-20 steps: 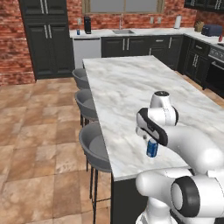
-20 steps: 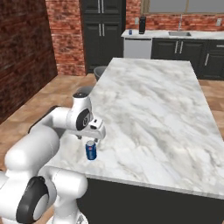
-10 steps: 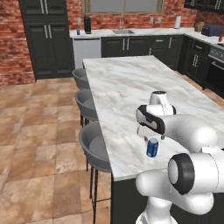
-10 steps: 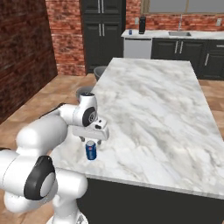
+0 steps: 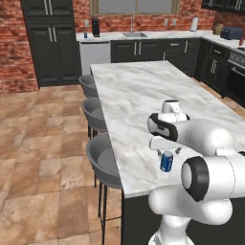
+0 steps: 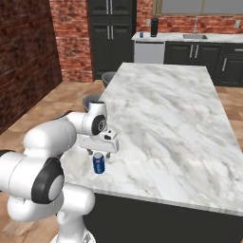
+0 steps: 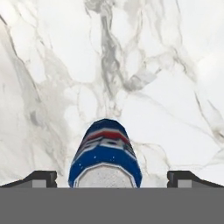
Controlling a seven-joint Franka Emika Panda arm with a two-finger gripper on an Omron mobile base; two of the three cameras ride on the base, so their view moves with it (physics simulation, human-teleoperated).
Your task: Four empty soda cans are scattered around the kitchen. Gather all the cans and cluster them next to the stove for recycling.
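Now I hold my gripper [image 7: 112, 178] wide open right over the blue can [image 7: 105, 158], which stands between my fingers [image 7: 40, 178]. Next I should go down and squeeze it.

Even, bright rendered light, no clear source. Marble island top [image 5: 139, 100] pale and slightly washed, no hard glare. No clear shadow under the blue can [image 5: 166, 161] on that top. Dark cabinets beyond the island lose detail. All views soft, low-resolution; no edge distortion seen.
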